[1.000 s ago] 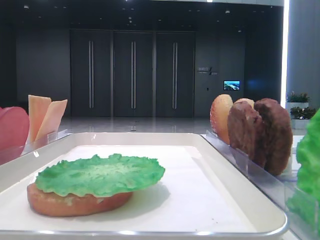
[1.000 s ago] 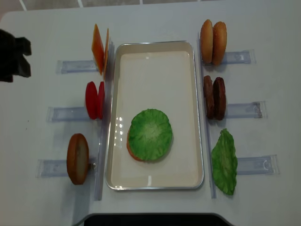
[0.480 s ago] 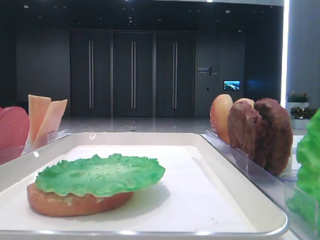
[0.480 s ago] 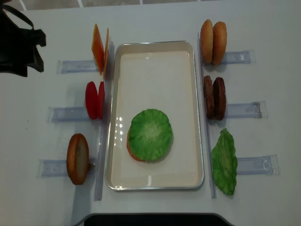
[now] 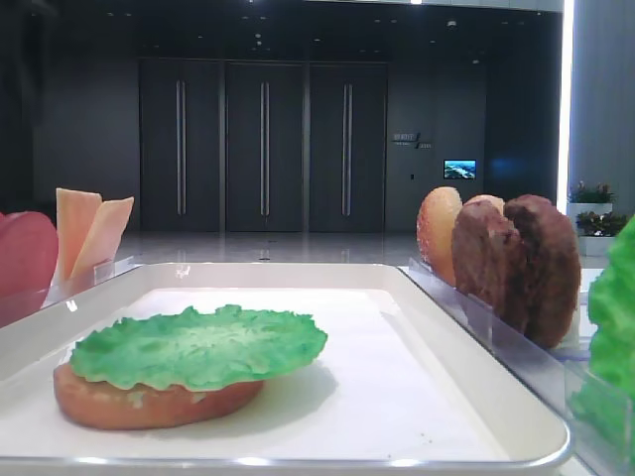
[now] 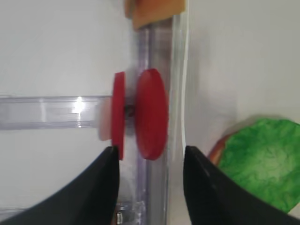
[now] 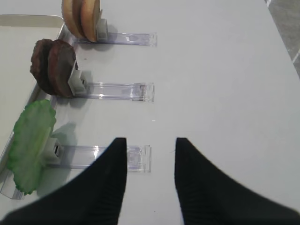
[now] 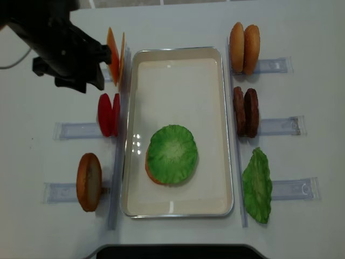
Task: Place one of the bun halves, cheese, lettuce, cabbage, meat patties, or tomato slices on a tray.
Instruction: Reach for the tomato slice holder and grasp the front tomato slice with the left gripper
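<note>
The white tray (image 8: 178, 52) holds a flat reddish bun half (image 5: 149, 405) with a green lettuce leaf (image 8: 172, 154) lying on it. Two red tomato slices (image 6: 151, 114) stand on edge in a clear rack left of the tray. My left gripper (image 6: 150, 152) hangs open above them, its fingers straddling the pair without touching; from above it shows as a dark mass (image 8: 81, 78) beside the cheese (image 8: 114, 55). My right gripper (image 7: 150, 145) stands open and holds nothing, over bare table beside the rack of another lettuce leaf (image 7: 30, 143).
Right of the tray stand two bun halves (image 8: 244, 40), two meat patties (image 8: 245, 111) and the second lettuce leaf (image 8: 257, 185), each in a clear rack (image 8: 280, 126). Another bun half (image 8: 89, 181) stands at the front left. Long clear strips run along both tray sides.
My left arm has swung in from the left edge towards the tray and now hangs over the cheese and tomato racks. Everything else is still.
</note>
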Controlling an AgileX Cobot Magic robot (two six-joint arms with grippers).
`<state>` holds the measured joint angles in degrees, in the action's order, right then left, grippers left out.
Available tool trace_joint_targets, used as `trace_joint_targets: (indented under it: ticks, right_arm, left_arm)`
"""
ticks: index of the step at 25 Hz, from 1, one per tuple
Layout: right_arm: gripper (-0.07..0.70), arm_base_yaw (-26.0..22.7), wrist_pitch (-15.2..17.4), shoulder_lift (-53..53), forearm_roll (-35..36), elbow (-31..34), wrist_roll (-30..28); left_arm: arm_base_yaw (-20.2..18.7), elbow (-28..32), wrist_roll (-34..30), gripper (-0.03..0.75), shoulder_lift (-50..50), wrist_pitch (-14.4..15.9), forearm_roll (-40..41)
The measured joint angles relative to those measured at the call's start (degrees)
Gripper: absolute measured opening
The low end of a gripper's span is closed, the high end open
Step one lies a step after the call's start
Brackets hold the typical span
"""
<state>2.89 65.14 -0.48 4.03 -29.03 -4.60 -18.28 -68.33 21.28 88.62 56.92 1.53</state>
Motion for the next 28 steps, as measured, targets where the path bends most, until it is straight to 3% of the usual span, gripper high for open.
trace_joint_targets:
  ticks: [6, 15, 20, 28]
  right_arm:
    - [0.244, 0.0, 0.0, 0.0, 0.0, 0.0, 0.0]
    - [0.244, 0.0, 0.0, 0.0, 0.0, 0.0, 0.0]
    - [0.244, 0.0, 0.0, 0.0, 0.0, 0.0, 0.0]
    - [0.244, 0.0, 0.0, 0.0, 0.0, 0.0, 0.0]
  left_arm:
    - [-5.64, -0.11, 3.05, 0.346, 4.89, -1.29, 0.18]
    - [-5.7, -0.11, 5.57, 0.348, 5.23, -1.27, 3.71]
    - [-5.7, -0.11, 5.94, 0.4, 5.43, -1.44, 5.17]
    - [-5.7, -0.22, 5.98, 0.413, 9.54, -2.93, 5.03]
